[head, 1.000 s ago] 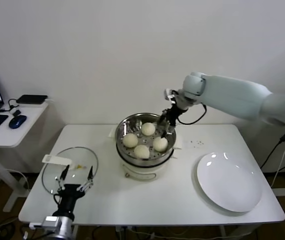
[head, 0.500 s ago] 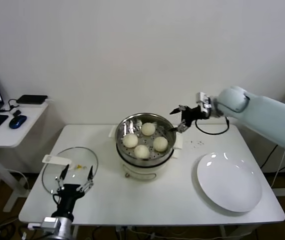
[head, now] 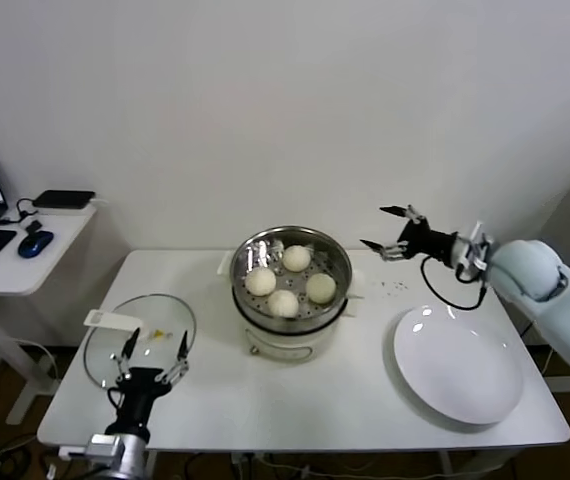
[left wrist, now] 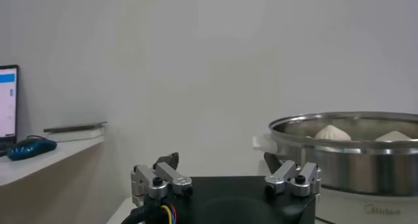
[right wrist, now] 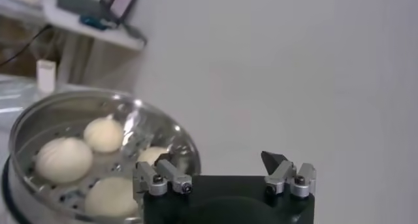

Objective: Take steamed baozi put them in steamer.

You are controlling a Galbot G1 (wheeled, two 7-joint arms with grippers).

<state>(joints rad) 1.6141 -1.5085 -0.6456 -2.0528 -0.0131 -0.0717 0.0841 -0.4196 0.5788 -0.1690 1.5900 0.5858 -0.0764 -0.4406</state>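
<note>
The shiny steel steamer (head: 337, 262) stands on its white base at the table's middle back. Several cream-white baozi (head: 283, 302) lie on its perforated tray. My right gripper (head: 383, 229) is open and empty, held in the air to the right of the steamer, apart from it. The right wrist view shows the steamer (right wrist: 187, 147) with the baozi (right wrist: 63, 159) beyond my open right gripper (right wrist: 219, 161). My left gripper (head: 152, 343) is open and empty, parked well above the table's front left. In the left wrist view my left gripper (left wrist: 221, 161) faces the bare wall, with the steamer (left wrist: 349, 160) off to the right.
A round glass lid (head: 105, 350) with a white handle lies at front left, under my left gripper. A flat white plate (head: 458, 365) lies at front right. A side desk (head: 20, 255) with laptop, mouse and phone stands at far left.
My right gripper has drawn back from the steamer's right rim, moving right and away, now hovering empty over the table's right back. The left arm has not moved.
</note>
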